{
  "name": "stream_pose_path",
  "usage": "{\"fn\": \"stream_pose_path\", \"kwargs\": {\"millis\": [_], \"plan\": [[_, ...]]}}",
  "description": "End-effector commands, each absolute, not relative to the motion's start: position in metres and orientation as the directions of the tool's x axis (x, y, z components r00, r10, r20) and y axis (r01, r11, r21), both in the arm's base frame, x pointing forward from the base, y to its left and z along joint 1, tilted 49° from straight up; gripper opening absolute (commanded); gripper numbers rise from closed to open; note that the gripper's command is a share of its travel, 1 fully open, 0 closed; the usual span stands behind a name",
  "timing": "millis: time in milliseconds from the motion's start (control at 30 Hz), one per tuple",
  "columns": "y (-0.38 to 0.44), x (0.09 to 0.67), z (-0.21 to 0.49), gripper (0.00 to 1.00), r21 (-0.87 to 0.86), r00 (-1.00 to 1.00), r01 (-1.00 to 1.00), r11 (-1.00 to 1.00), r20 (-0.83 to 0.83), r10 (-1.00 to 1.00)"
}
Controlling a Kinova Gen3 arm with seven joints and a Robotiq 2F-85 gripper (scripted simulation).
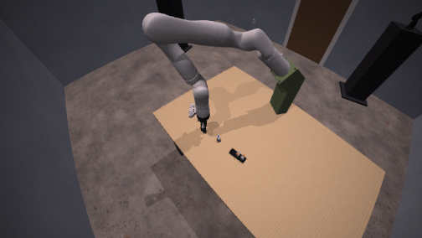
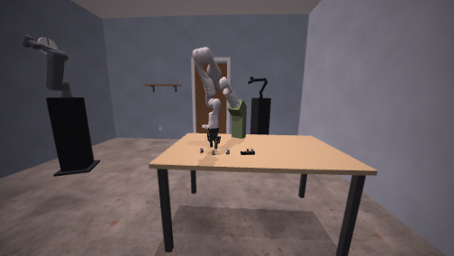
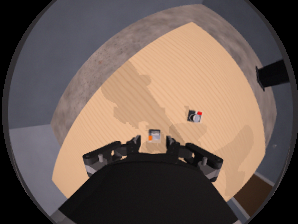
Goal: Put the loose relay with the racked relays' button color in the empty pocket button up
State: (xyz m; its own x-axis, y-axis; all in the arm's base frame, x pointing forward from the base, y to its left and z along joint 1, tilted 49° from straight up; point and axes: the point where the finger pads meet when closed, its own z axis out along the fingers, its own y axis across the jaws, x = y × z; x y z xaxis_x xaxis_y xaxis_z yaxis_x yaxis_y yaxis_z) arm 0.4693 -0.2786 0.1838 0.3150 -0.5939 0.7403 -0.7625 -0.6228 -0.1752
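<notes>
The black rack (image 1: 234, 153) lies on the wooden table and holds two relays with orange buttons; it also shows in the exterior view (image 2: 247, 152). My gripper (image 1: 203, 127) points straight down near the table's left part, its fingers partly open. In the wrist view a loose relay with an orange button (image 3: 154, 137) sits on the table between and below the fingertips; I see no contact with it. Another loose relay with a red button (image 3: 194, 116) lies a little further off. A relay with a bluish button (image 1: 218, 138) lies between the gripper and the rack.
The arm's green base (image 1: 286, 90) stands at the table's far edge. The table's left edge is close to the gripper. Black pedestals (image 2: 69, 135) stand on the floor away from the table.
</notes>
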Motion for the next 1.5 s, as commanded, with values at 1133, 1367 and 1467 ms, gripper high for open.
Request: {"fn": "stream_pose_path", "kwargs": {"millis": [1133,1367,1467], "plan": [[-0.282,0.474,0.177,0.53,-0.179,0.309,-0.766,-0.618,0.739,-0.598],[-0.286,0.478,0.173,0.53,-0.180,0.309,-0.765,-0.618,0.739,-0.598],[-0.287,0.479,0.171,0.53,-0.180,0.309,-0.765,-0.618,0.739,-0.598]]}}
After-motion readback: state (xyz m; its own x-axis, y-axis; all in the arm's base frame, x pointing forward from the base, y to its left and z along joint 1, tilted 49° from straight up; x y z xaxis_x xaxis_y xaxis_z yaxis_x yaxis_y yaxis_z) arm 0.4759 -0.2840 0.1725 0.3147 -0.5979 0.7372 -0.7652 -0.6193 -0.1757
